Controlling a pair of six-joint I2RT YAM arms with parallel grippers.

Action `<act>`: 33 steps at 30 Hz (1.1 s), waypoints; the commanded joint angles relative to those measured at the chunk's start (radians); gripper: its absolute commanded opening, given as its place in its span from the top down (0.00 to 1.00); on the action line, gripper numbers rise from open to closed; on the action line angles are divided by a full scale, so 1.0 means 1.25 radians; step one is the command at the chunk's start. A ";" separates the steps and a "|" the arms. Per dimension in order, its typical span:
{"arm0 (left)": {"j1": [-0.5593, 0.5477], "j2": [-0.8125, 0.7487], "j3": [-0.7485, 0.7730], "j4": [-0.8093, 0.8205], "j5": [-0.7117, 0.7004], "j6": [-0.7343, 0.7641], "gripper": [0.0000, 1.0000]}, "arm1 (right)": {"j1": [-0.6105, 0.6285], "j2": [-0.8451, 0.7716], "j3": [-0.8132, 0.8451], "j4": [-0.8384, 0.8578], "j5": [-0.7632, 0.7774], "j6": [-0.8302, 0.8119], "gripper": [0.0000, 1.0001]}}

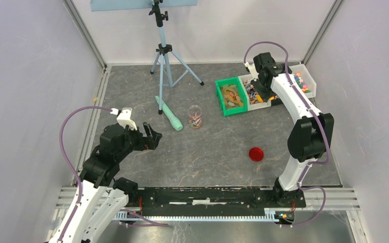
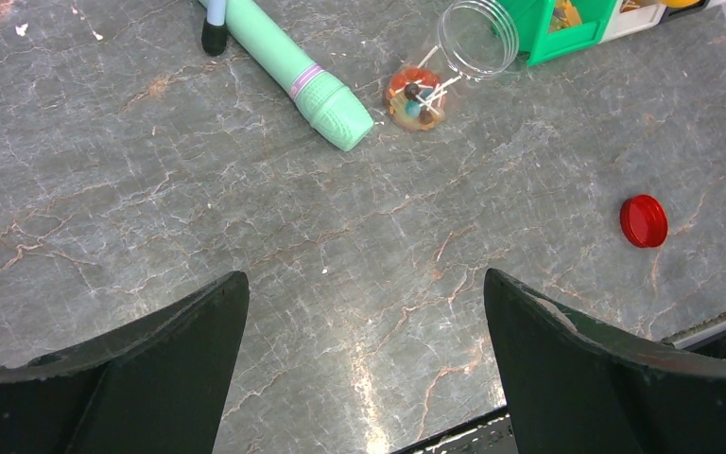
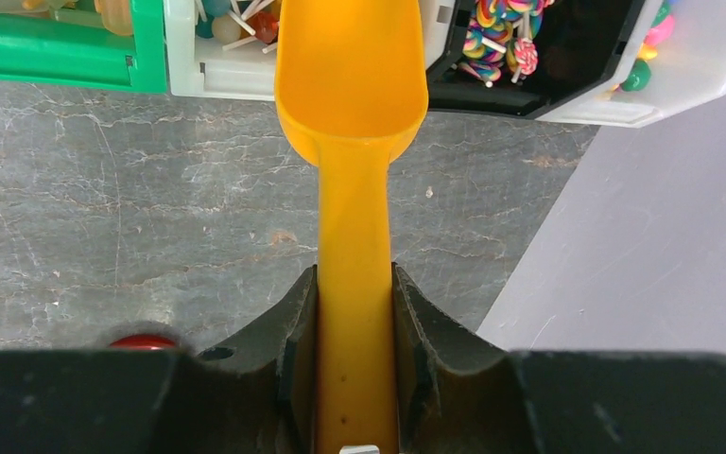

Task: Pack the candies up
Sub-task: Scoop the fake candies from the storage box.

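Note:
My right gripper (image 3: 354, 279) is shut on the handle of an orange scoop (image 3: 350, 76). The scoop's bowl looks empty and points at the bins. Candies (image 3: 246, 21) lie in a white bin (image 3: 217, 76) just beyond the scoop, and striped lollipops (image 3: 503, 38) fill a black compartment to its right. In the top view this gripper (image 1: 261, 88) hovers over the white bin (image 1: 256, 106). A clear jar (image 2: 477, 38) stands mid-table with a few candies (image 2: 414, 99) at its bottom. My left gripper (image 2: 364, 284) is open over bare table, well short of the jar (image 1: 195, 116).
A red round lid (image 1: 256, 154) lies on the table right of centre. A mint-green tool (image 1: 168, 114) lies left of the jar. A green bin (image 1: 230, 96) sits beside the white one, with another white bin (image 1: 308, 76) at the far right. A tripod (image 1: 164, 50) stands at the back.

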 commanded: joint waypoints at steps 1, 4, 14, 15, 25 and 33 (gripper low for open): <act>-0.001 -0.004 -0.002 0.027 0.006 0.010 0.00 | 0.000 0.038 0.061 -0.023 -0.016 -0.006 1.00; -0.001 -0.007 -0.003 0.025 0.002 0.010 0.00 | 0.000 0.062 0.079 -0.027 -0.017 -0.002 1.00; -0.002 -0.010 -0.002 0.023 -0.008 0.008 0.00 | 0.000 0.133 0.104 0.036 -0.050 -0.023 1.00; -0.002 -0.011 -0.003 0.023 -0.009 0.009 0.00 | -0.001 0.134 0.095 0.052 -0.056 -0.023 1.00; -0.002 -0.008 -0.003 0.022 -0.016 0.008 0.00 | -0.007 0.067 -0.068 0.209 -0.101 -0.011 1.00; -0.001 -0.002 -0.001 0.022 -0.012 0.006 0.00 | -0.027 0.002 -0.220 0.336 -0.129 -0.003 1.00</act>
